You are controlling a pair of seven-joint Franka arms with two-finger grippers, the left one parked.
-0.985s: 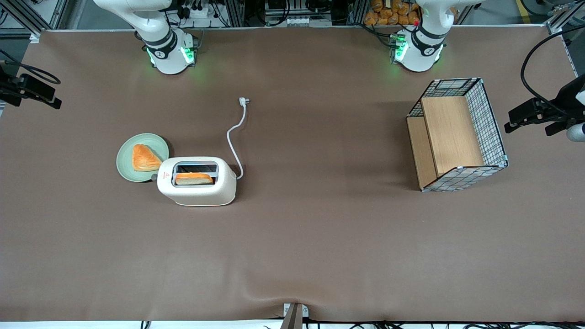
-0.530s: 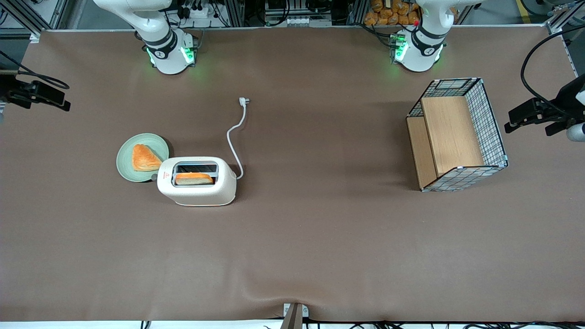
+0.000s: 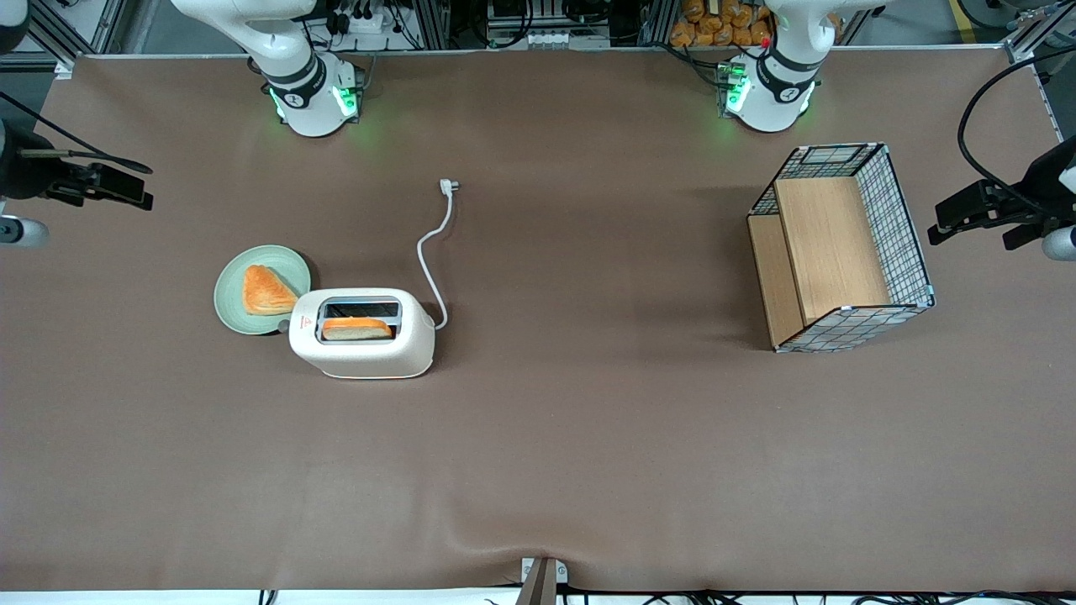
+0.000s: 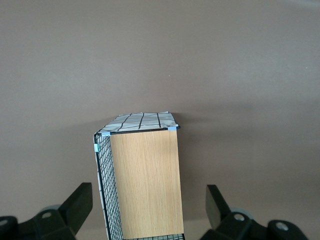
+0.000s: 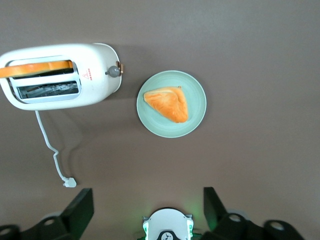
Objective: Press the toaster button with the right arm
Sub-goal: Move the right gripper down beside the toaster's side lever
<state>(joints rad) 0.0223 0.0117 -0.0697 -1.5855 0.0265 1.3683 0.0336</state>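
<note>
Toward the working arm's end of the desk (image 3: 588, 470), about midway between the edge nearest the front camera and the edge where the arm bases stand, lies the toaster (image 3: 361, 336). Its long axis runs along the length of the desk, parallel to the edge nearest the front camera. The narrow end with the button (image 5: 114, 71) points toward the working arm's end of the desk. The end where the cord (image 3: 433, 252) comes out points toward the parked arm's end. A small red mark sits on the top of the toaster close to the button end. One slice of toast (image 3: 357, 328) stands in the slot nearer to the front camera.

Just beside the button end is a green plate (image 3: 231, 311) with a triangular piece of bread (image 3: 267, 290) on it. The plate is a little farther from the front camera than the toaster.

The gripper (image 3: 126, 189) hangs above the desk close to the short edge at the working arm's end, farther from the front camera than the toaster. Its jaws are spread wide and hold nothing. The toaster is well apart from them, and the button is not touched.

A wire basket (image 3: 841, 244) with wooden boards stands toward the parked arm's end.
</note>
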